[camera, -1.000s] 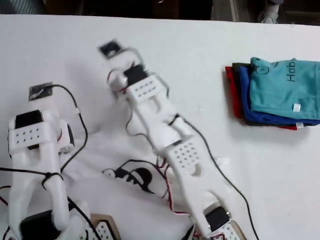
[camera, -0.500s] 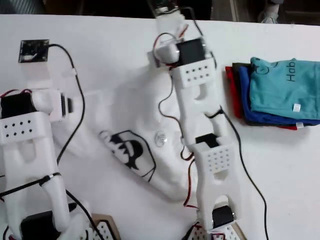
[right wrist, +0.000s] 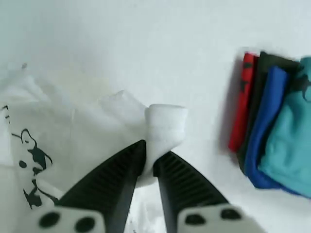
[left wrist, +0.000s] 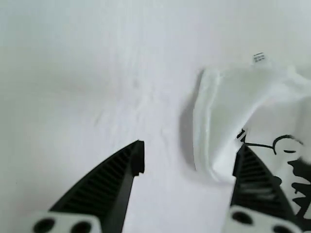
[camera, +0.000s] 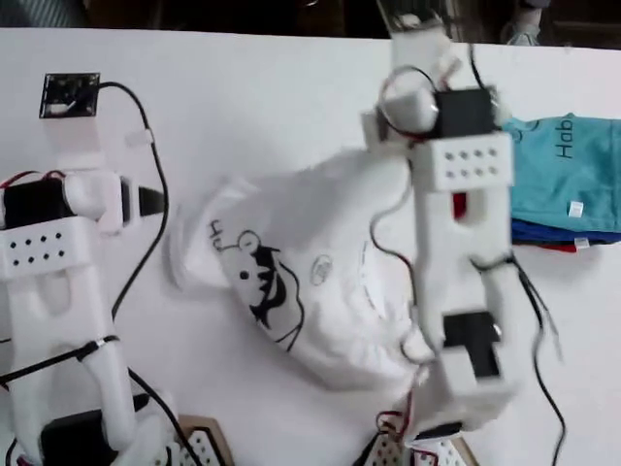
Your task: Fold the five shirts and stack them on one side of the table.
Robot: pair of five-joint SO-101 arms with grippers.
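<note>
So the left gripper (left wrist: 189, 148) hangs wide open at the edge of the white shirt (camera: 291, 291) farthest from the stack (camera: 572, 175), doing nothing useful. The shirt is loosely spread across the middle of the table. The right gripper (right wrist: 149, 151) pinches only a small fold on the stack's side. My guess is that fold slips free, or it clips the stack and topples it.

A robot test bench in a lab, as far as we can tell.
We see a table (camera: 243, 78) under a plain white cover. The left arm (camera: 58, 291) and the right arm (camera: 456, 272), both built of white plastic parts, are mounted at its near edge. Loose black and red wires (camera: 147, 124) run along them, and a dark room (camera: 194, 12) lies beyond.
</note>
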